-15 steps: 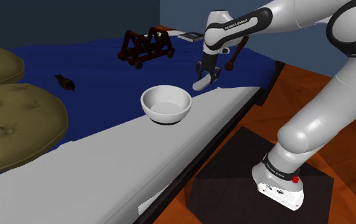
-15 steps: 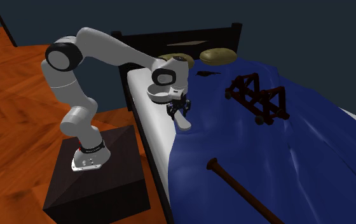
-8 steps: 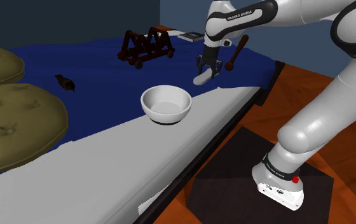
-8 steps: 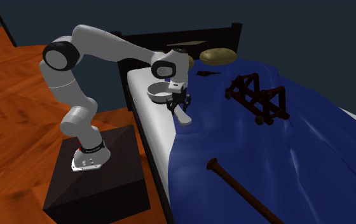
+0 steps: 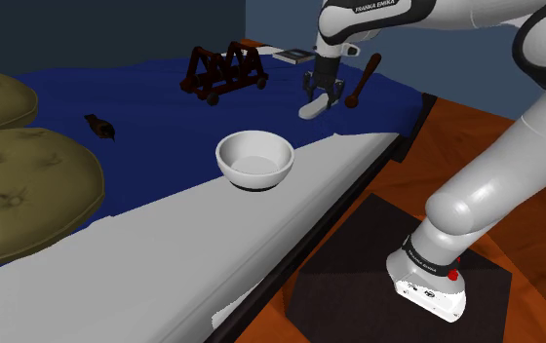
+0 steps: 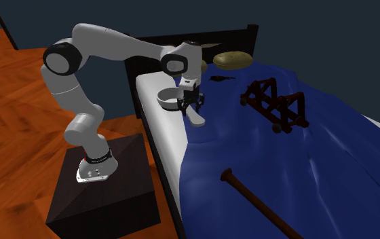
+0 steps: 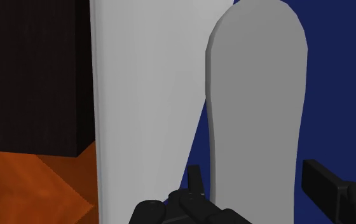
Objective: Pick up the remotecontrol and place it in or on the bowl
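A plain grey, long, round-ended remote control (image 5: 312, 109) hangs in the air above the blue blanket, clasped at one end by my black gripper (image 5: 322, 90), which is shut on it. In the wrist view the remote (image 7: 256, 108) runs away from the gripper (image 7: 259, 191) between its fingers (image 7: 194, 181). The white bowl (image 5: 254, 159) stands upright on the bed's white strip, toward the shoulder view's lower left of the remote. In the second exterior view the remote (image 6: 196, 120) hangs just beside the bowl (image 6: 168, 98), under the gripper (image 6: 192, 105).
A dark red wooden frame toy (image 5: 227, 70), a dark bat (image 5: 364, 78) and a book (image 5: 291, 55) lie on the blue blanket (image 5: 144, 88). Olive pillows (image 5: 18, 185) sit at the shoulder view's left. The bed edge drops to an orange floor beside the black stand (image 5: 359, 283).
My gripper has risen with the remote control, lifting it off the bed's edge and higher above the blanket. The bowl has not moved.
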Robot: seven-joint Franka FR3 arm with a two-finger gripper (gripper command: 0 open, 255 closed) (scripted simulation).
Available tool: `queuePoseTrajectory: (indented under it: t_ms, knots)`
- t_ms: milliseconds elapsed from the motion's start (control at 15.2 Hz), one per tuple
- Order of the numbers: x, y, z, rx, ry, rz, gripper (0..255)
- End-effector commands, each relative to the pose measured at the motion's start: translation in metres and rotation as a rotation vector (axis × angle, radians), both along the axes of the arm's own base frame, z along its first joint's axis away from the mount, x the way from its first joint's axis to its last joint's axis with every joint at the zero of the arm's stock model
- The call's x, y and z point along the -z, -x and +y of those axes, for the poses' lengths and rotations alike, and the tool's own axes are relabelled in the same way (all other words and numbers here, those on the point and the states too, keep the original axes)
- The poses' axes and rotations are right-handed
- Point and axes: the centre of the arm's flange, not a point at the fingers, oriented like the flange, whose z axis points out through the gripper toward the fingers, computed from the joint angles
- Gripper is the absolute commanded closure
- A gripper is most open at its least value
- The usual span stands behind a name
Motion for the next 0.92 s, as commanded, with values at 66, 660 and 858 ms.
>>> queuePoseTrajectory:
  t_ms: [66, 660, 858]
  knots:
    - [-0.016, 0.0, 0.0, 0.0, 0.0, 0.0, 255]
    - [-0.04, 0.003, 0.053, 0.0, 0.0, 0.0, 255]
    - [-0.041, 0.004, 0.092, 0.0, 0.0, 0.0, 255]
